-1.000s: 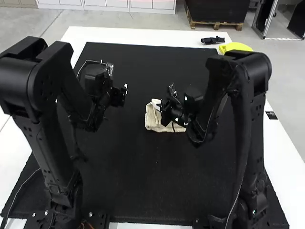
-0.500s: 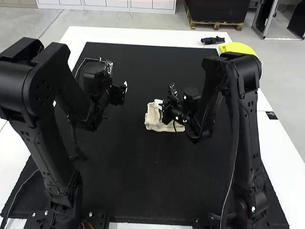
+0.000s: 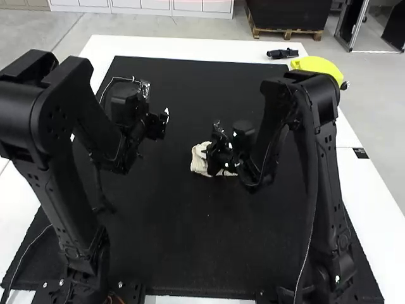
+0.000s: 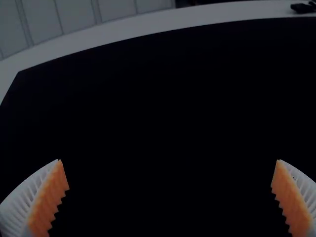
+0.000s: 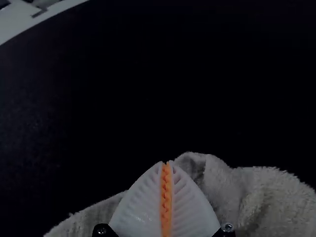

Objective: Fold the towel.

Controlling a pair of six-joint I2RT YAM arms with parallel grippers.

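The right end effector (image 5: 167, 162) has shifted left and nearer over the rumpled towel (image 3: 199, 162) mid-mat (image 3: 183, 240), fingers together, probably to press a fold; the left end effector (image 4: 169, 160) is wide.

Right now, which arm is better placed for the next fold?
Probably the right: the right gripper is at the bunched towel, while the left gripper hangs open, away from it, over the black mat.
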